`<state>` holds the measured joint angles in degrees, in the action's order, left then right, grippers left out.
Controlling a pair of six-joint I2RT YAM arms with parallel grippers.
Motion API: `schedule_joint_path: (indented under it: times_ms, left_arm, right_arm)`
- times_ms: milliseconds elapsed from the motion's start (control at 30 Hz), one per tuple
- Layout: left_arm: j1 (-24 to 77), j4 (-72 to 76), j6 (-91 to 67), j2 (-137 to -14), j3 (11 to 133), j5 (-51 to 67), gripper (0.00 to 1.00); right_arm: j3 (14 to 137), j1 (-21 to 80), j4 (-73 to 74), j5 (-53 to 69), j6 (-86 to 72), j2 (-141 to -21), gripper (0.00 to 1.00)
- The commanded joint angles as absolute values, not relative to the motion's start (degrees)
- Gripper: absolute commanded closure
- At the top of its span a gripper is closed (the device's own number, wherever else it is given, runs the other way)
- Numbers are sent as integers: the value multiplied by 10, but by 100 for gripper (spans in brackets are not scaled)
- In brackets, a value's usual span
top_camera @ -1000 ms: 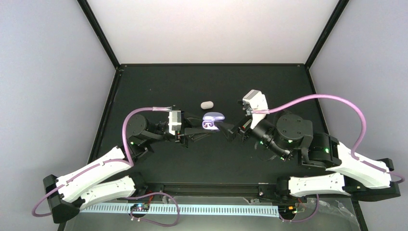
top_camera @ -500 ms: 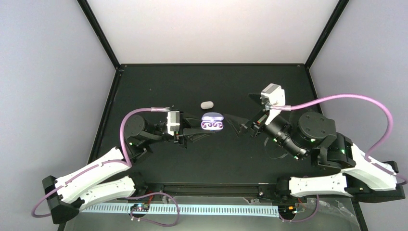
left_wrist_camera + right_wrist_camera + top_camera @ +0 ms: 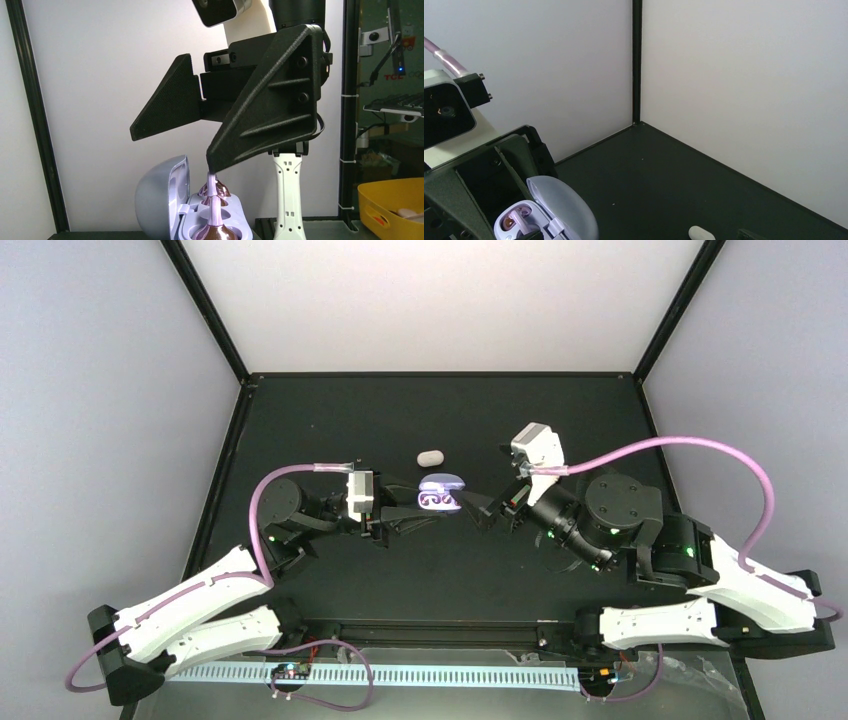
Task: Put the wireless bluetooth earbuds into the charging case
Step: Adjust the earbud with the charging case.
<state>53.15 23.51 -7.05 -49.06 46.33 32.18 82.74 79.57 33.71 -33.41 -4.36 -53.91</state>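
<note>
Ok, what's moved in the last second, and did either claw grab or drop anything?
The right claw swung away to the right from the open purple case, then came back; it is open at the case's right side again, with nothing taken. The left claw stayed shut on that case, two purple buds sit inside, and the small white case behind has not moved.

The open charging case [image 3: 159, 197] runs off the bottom edge of both wrist views.
</note>
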Motion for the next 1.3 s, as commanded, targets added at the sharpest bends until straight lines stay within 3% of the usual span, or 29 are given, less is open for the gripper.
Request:
schedule_joint_path:
  times_ms: [0, 1267]
  left_arm:
    - [535, 244, -67, -480, 465, 325, 98]
    - [535, 246, -71, -476, 461, 323, 98]
  right_arm:
    - [830, 794, 355, -325, -36, -544, 0]
    - [829, 790, 351, -339, -30, -545, 0]
